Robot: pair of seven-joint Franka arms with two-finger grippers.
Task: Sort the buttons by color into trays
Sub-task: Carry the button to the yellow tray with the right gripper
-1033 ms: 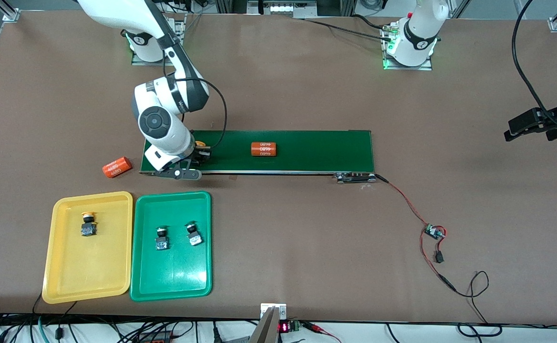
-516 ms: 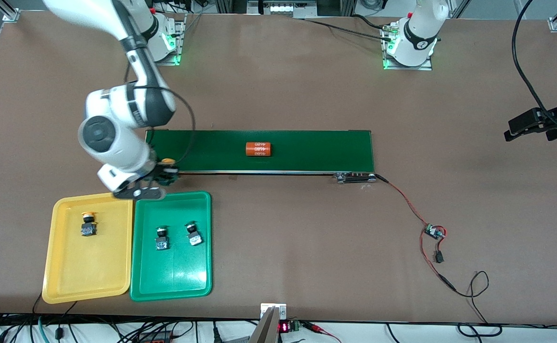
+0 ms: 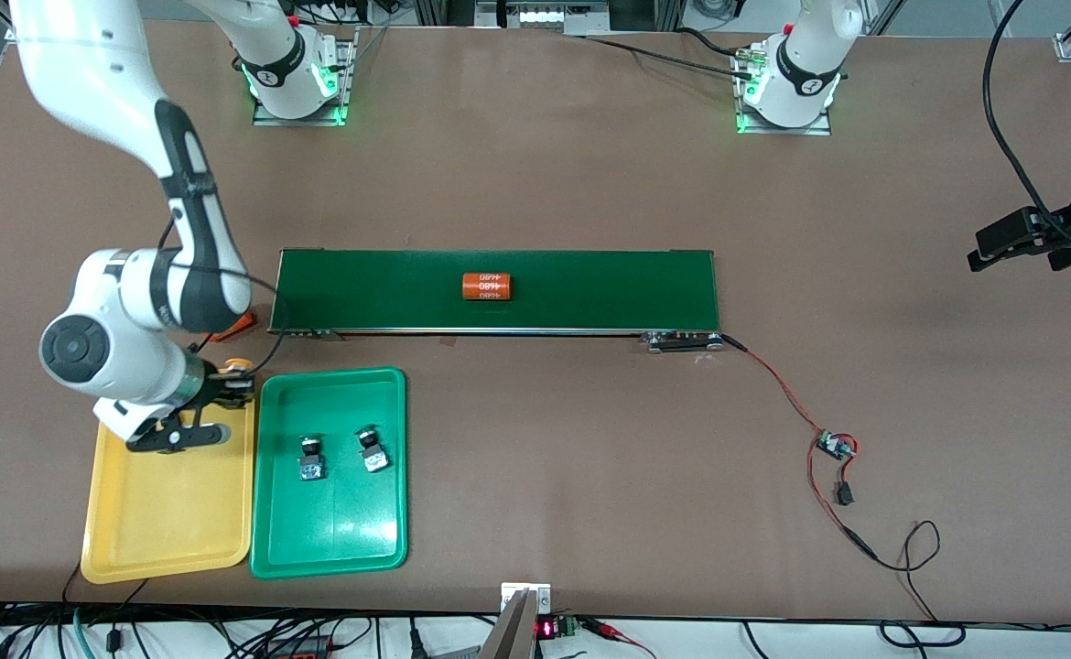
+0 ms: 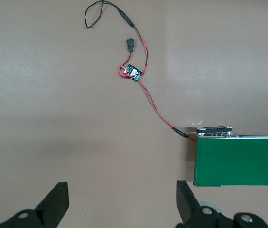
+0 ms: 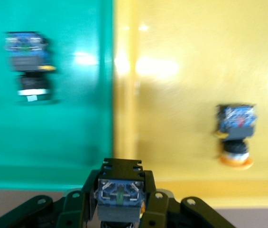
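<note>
Front view, with both wrist views. The brown surface fills the frame. A long dark green conveyor belt lies across mid-frame. In the lower part of the frame, at the right arm's end, the yellow tray and the green tray lie side by side, long edges nearly touching, with the green one closer to the frame's centre.

The right end effector hangs over the upper rim of the yellow tray, clamped on a yellow-capped button. The left end effector waits at mid-height on the frame's edge at the left arm's end. Its fingers are apart and it is over bare surface off the belt's end.

A second yellow-capped button lies in the yellow tray, seen only in the right wrist view. Two green buttons lie in the upper half of the green tray.

One orange cylinder lies on the belt. Another shows partly beside the right arm. A small circuit board with red wires lies lower in the frame, toward the left arm's end.
</note>
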